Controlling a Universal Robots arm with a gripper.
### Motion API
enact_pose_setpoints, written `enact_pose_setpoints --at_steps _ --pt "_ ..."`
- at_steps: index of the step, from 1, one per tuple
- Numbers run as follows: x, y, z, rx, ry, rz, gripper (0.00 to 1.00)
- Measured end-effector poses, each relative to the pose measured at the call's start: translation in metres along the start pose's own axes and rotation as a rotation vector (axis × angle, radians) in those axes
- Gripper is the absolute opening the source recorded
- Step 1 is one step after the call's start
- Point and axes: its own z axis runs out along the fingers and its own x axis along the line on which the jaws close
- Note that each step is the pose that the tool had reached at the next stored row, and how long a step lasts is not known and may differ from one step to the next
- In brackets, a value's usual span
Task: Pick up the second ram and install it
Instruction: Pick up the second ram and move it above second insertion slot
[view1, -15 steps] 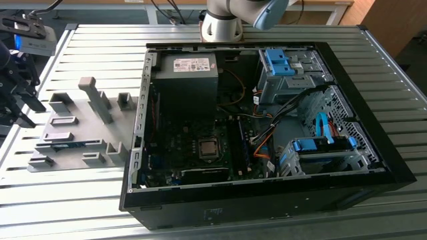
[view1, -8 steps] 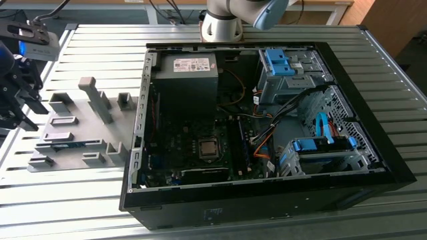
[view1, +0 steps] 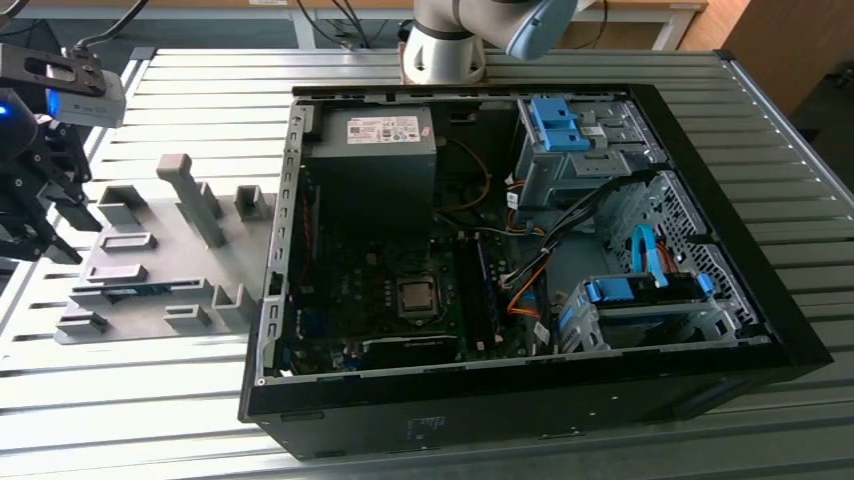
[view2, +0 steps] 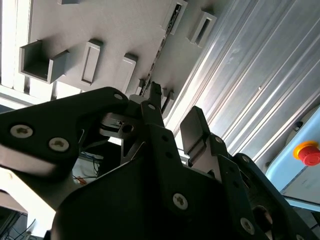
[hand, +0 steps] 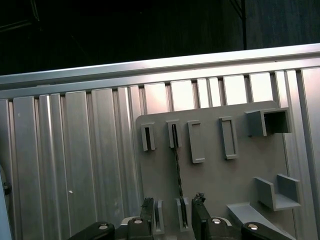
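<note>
one thin second ram (hand: 177, 170) stands on edge in slots of grey holder plate (hand: 220, 180) on slatted surface (hand: 75, 160). end effector (hand: 173, 202) part open, fingers (hand: 148, 210) well above one end of stick, apparently clear of it. judged light, stiff, fragile; pinch flat faces gently, avoid contact edge.

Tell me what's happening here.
The robot's gripper hangs over the grey holder tray that lies beside the open computer case. Its jaws are open, both still well above the second ram, which stands on edge in its slots on the tray. The ram is not yet gripped or lifted.
</note>
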Motion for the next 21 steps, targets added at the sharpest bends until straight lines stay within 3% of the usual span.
enact_pose_setpoints --at_steps 4,5,12,21 --pt "0.0 0.0 0.0001 0.0001 -0.0001 0.0 0.42" --pt "0.0 0.0 0.0001 0.0 0.0 0.0 0.35" --pt "0.0 -0.0001 0.0018 0.0002 0.0 0.002 0.35" --pt "0.0 -0.0004 0.0126 0.0002 -0.0002 0.011 0.35"
